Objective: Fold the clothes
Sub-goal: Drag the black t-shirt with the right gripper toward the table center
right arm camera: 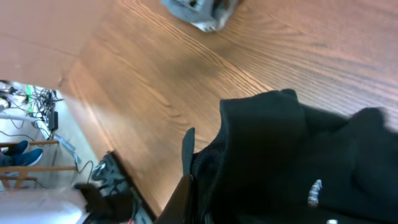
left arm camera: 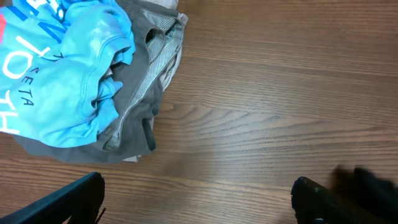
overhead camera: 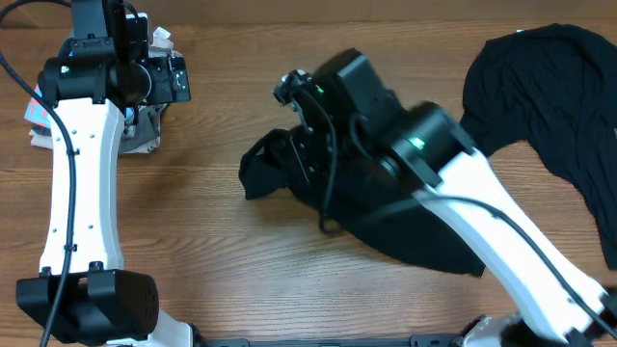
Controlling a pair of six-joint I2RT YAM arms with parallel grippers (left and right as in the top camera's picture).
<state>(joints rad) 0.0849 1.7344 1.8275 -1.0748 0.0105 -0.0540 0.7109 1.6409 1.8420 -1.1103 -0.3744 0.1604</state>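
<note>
A crumpled black T-shirt [overhead camera: 386,217] lies at the table's centre. My right gripper [overhead camera: 297,145] holds its left part up off the table, and the cloth bunches around the fingers. In the right wrist view the black T-shirt [right arm camera: 292,155] fills the frame around my right gripper [right arm camera: 202,186], which looks shut on it; a small white mark shows on the cloth. A second black T-shirt [overhead camera: 549,87] is spread at the far right. A light blue T-shirt [left arm camera: 56,74] lies on a grey one [left arm camera: 137,93] in a pile at the far left. My left gripper [left arm camera: 199,199] is open and empty over bare wood beside the pile.
The pile [overhead camera: 145,125] sits under the left arm's wrist [overhead camera: 145,77] in the overhead view. The right wrist view shows the table's edge [right arm camera: 93,118] with cables and the floor beyond it.
</note>
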